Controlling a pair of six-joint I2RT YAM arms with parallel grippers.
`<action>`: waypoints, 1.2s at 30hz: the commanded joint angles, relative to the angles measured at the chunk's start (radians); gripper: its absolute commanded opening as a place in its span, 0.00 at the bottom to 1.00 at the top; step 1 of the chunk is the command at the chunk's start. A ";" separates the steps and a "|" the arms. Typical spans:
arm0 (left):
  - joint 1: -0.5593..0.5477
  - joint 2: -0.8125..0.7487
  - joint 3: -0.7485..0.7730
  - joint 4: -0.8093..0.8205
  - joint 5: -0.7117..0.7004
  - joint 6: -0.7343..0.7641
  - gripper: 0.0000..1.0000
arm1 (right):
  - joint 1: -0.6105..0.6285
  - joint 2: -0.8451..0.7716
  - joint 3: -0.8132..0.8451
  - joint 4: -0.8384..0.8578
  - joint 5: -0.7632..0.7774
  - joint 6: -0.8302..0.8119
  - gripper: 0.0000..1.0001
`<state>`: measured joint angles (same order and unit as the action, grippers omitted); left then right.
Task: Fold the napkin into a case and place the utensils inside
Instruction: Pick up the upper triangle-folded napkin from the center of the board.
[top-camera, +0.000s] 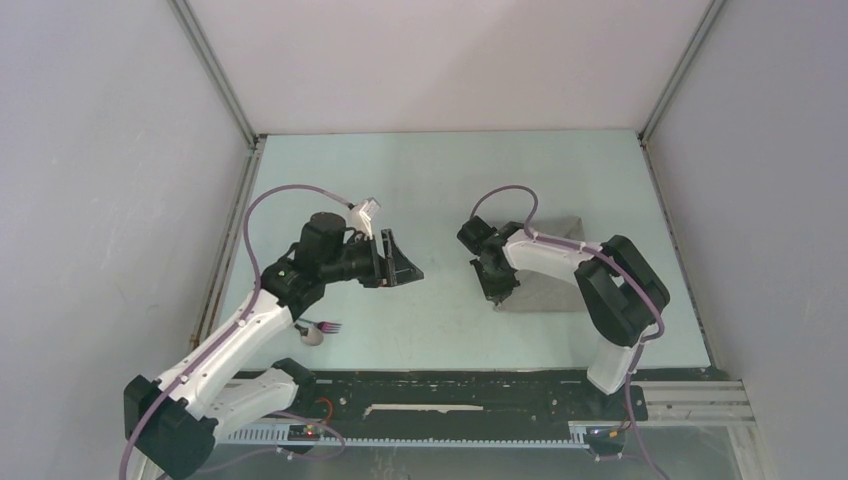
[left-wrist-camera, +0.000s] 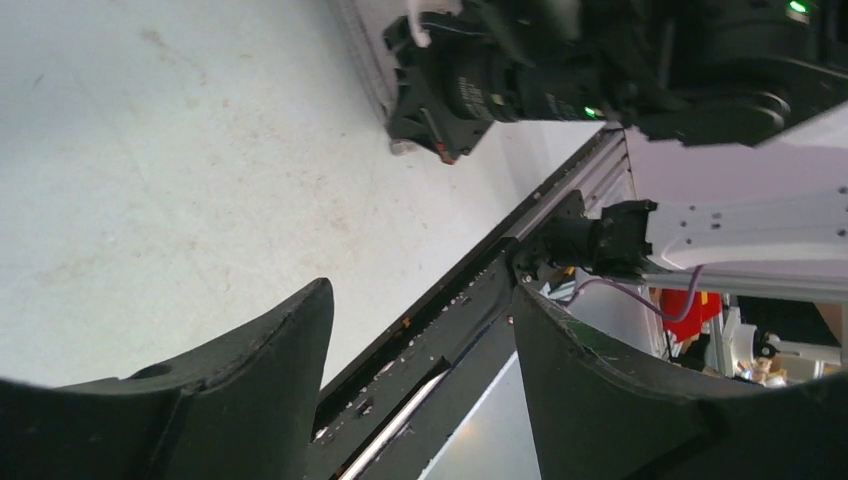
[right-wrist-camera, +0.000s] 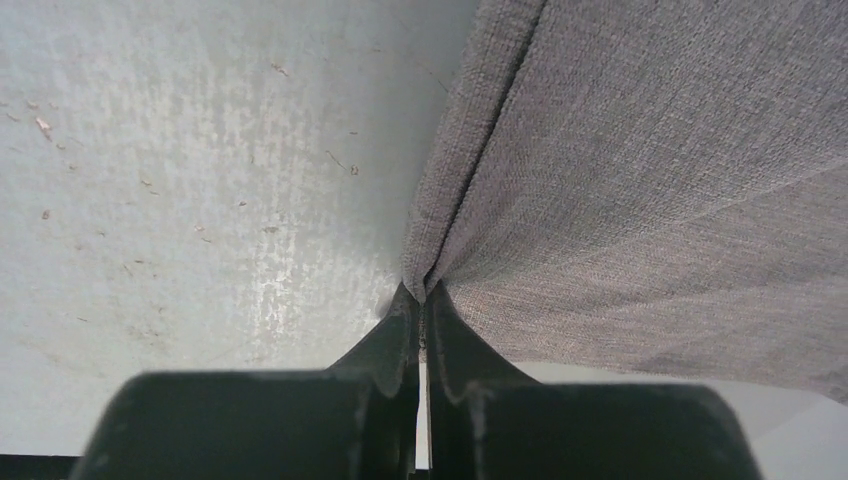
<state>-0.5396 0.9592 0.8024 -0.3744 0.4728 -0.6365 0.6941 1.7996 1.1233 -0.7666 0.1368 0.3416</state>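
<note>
A robotics lab cell — plain white panels (top-camera: 450, 60) in aluminium framing (top-camera: 215, 70) box in a pale table (top-camera: 440, 180), mounting rail (top-camera: 690, 400) along its near edge.

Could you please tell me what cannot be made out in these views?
- Top view: the right arm covers much of the napkin, so its outline and folds are unclear.
- Top view: the utensils are tiny, their handles under the left arm.
- Right wrist view: the right gripper pinches the napkin's edge; frame edges cut the cloth off.
- Left wrist view: the open left gripper shows only a strip of the napkin and no utensils.
</note>
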 joint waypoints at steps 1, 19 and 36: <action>0.049 -0.008 -0.045 0.072 -0.028 -0.069 0.73 | 0.025 -0.029 -0.059 0.152 0.083 -0.062 0.00; 0.057 0.528 -0.177 0.822 -0.045 -0.709 0.86 | 0.004 -0.256 -0.129 0.140 -0.081 -0.045 0.00; -0.083 1.029 0.109 1.079 -0.037 -0.808 0.99 | -0.054 -0.364 -0.149 0.112 -0.164 -0.052 0.00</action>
<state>-0.6090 1.9503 0.8684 0.6586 0.4480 -1.4338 0.6460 1.4834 0.9733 -0.6544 0.0051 0.2993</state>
